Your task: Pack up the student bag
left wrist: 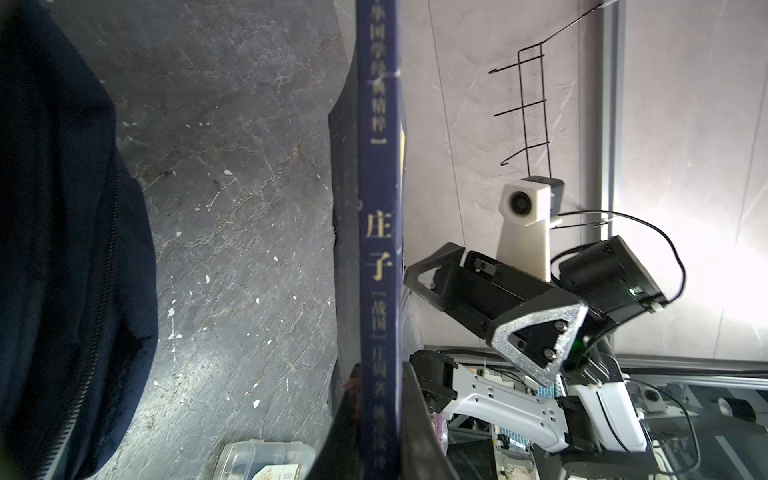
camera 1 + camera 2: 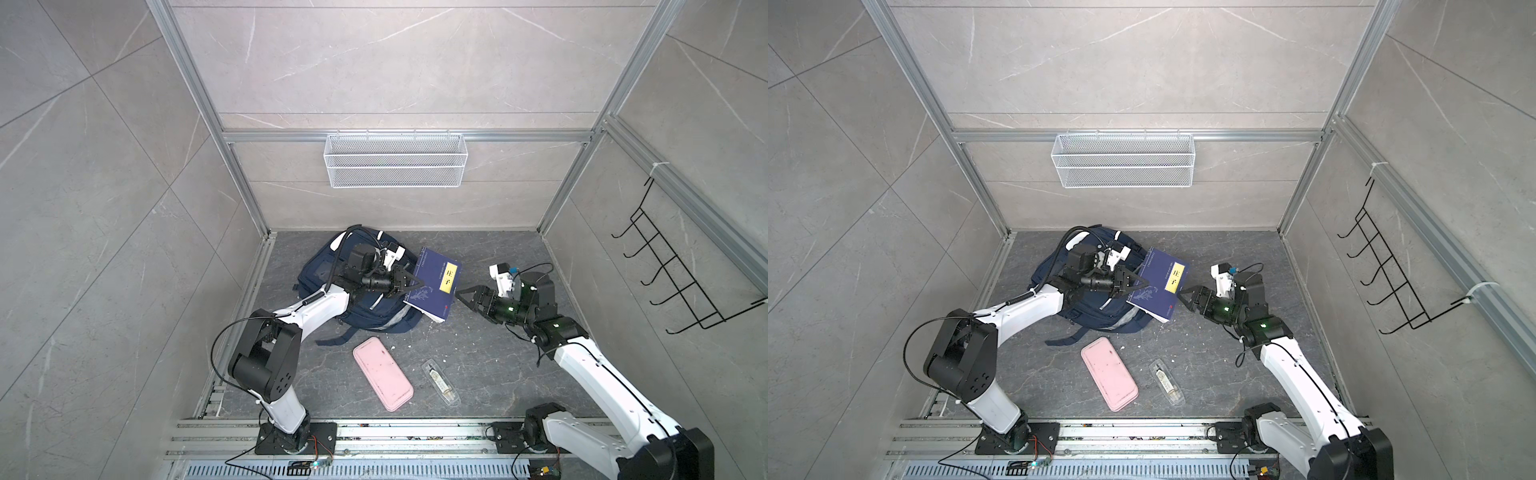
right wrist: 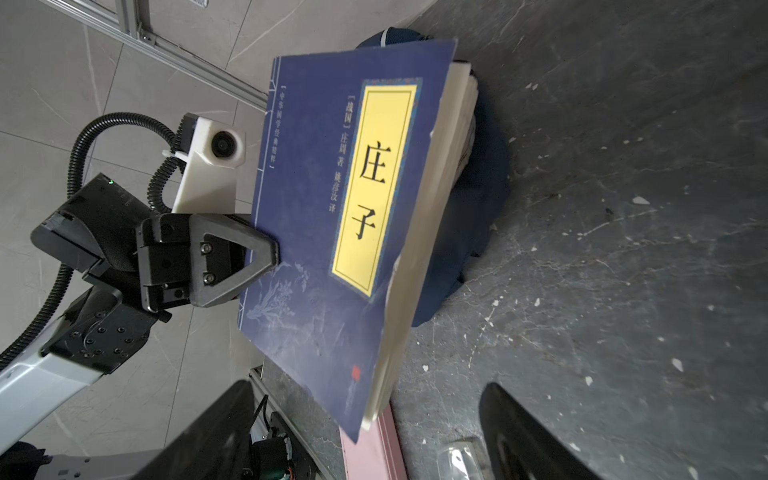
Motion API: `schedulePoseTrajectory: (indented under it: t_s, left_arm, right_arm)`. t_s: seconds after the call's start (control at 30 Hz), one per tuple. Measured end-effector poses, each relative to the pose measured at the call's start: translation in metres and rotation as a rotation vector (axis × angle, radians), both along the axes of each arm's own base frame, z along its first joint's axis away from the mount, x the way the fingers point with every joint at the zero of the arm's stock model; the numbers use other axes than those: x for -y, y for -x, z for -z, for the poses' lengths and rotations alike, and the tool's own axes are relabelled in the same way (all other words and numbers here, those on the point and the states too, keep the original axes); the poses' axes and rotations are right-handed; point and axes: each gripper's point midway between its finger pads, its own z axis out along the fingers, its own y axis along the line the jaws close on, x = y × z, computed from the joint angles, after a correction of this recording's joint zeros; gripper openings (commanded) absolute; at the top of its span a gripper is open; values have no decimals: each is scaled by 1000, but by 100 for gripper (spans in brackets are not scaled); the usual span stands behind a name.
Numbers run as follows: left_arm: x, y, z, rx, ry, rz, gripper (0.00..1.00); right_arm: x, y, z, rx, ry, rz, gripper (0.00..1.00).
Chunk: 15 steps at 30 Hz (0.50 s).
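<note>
Bag [image 2: 318,272] lies slumped, back-left on tabletop [image 2: 498,374]. Left claw [image 2: 420,284] clamps book [image 2: 432,300] by spine edge, tilted over bag's side. Right claw [image 2: 460,295] spread apart, just clear of the book. Risk: the one-edge pinch lets the book swing or slip, missing the bag.

Both top views look steeply down from high above over the whole floor [image 2: 478,257]; the left wrist view runs close along the spine of the blue book [image 1: 380,249] towards the right gripper [image 1: 457,307], the right wrist view closely faces its cover and the left gripper [image 3: 272,251]; all four share the book.
</note>
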Motion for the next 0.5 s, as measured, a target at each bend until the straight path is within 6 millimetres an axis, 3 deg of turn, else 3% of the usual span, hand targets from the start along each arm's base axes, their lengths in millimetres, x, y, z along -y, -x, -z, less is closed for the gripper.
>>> schedulePoseTrajectory:
  t_s: [0.27, 0.5]
  left_arm:
    - [0, 10, 2, -48, 79, 24, 0]
    - [2, 14, -21, -30, 159, 58, 0]
  right_arm:
    - [-18, -12, 19, -32, -138, -47, 86]
    - [-33, -20, 19, -13, -252, -102, 81]
